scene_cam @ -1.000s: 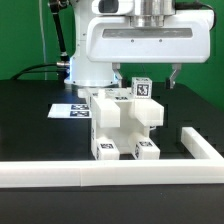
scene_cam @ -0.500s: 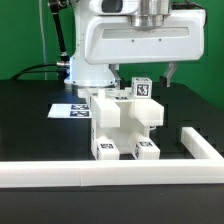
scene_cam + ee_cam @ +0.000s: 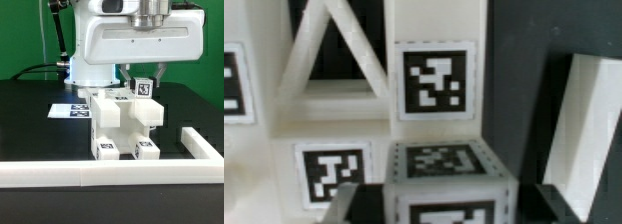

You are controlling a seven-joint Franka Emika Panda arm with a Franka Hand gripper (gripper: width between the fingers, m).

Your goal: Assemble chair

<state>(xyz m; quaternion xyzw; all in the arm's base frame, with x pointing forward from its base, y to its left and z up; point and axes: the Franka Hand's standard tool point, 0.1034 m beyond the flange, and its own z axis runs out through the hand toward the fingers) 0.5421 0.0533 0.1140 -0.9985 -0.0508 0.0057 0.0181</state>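
Note:
The partly built white chair [image 3: 120, 125] stands mid-table with tags on its front feet and top. A small white tagged piece [image 3: 142, 88] sticks up from its top right. My gripper [image 3: 142, 80] hangs over that piece with one dark finger on each side of it. In the wrist view the piece [image 3: 446, 175] fills the space between the fingers [image 3: 363, 208], and both seem to touch its sides. My gripper [image 3: 441, 205] is shut on it. Behind the piece, the chair's tagged panel [image 3: 434, 80] and open frame show.
A long low white border rail [image 3: 100, 176] runs along the table's front and turns back at the exterior view's right [image 3: 200, 146]. The marker board [image 3: 70, 109] lies flat behind the chair at the exterior view's left. The arm's base [image 3: 85, 70] stands behind.
The two fingers have moved inward from wide apart to close against the small tagged piece. The chair and the hand's height look unchanged.

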